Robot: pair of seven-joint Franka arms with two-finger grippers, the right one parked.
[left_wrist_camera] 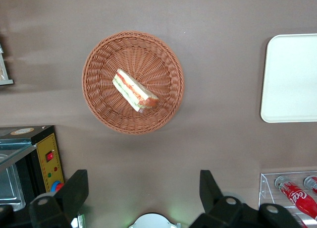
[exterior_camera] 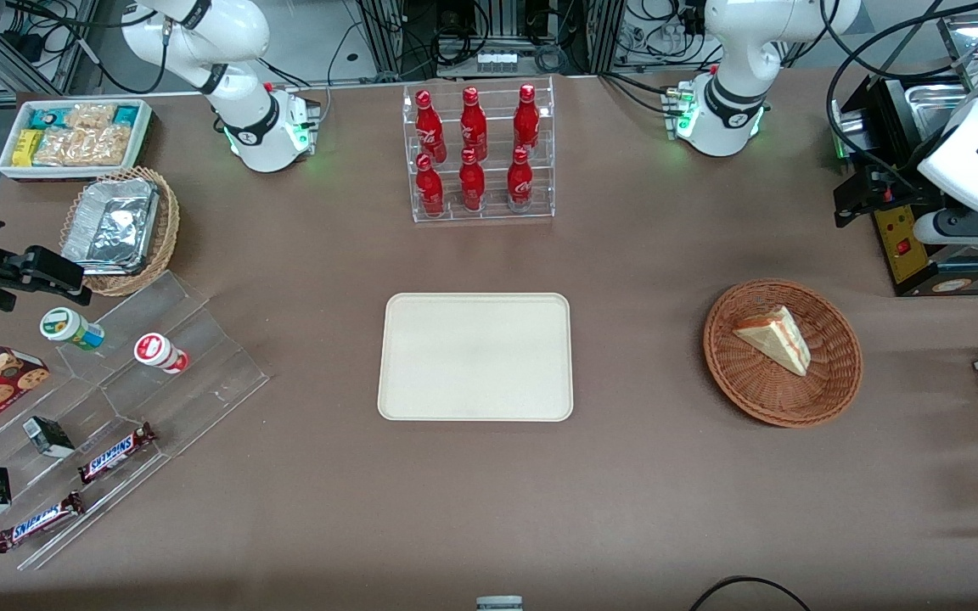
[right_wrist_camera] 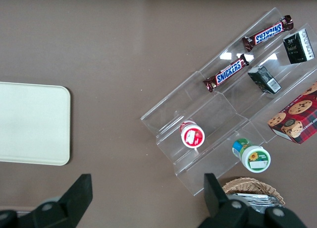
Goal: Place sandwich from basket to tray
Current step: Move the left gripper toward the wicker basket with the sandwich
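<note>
My hand [left_wrist_camera: 143, 198] hangs high above the tabletop [exterior_camera: 625, 475] with its two fingers [left_wrist_camera: 74, 191] spread wide and nothing between them. It is well clear of everything below, up toward my end of the tabletop.

The sandwich [exterior_camera: 775, 338] lies in the basket [exterior_camera: 744, 390], a pale wedge resting on its side near the middle of the woven bowl. From my wrist I can see its red and green filling along one long edge [left_wrist_camera: 134, 90]. The basket [left_wrist_camera: 99, 104] sits flat on the brown tabletop, apart from anything else.

The tray [exterior_camera: 475, 356] lies flat at the middle of the tabletop, well apart from the basket and bare on top; from my wrist only one rounded end of it [left_wrist_camera: 290, 79] shows.

Farther from the front camera than the tray stands a clear rack of red bottles [exterior_camera: 476, 153]. A black machine with a yellow panel [exterior_camera: 901, 242] stands near the basket, also farther from the front camera. Toward the parked arm's end are a clear stepped stand [exterior_camera: 158, 373] with candy bars [exterior_camera: 115, 452] and small cups [exterior_camera: 160, 353], and a lighter basket with foil containers [exterior_camera: 115, 225].
</note>
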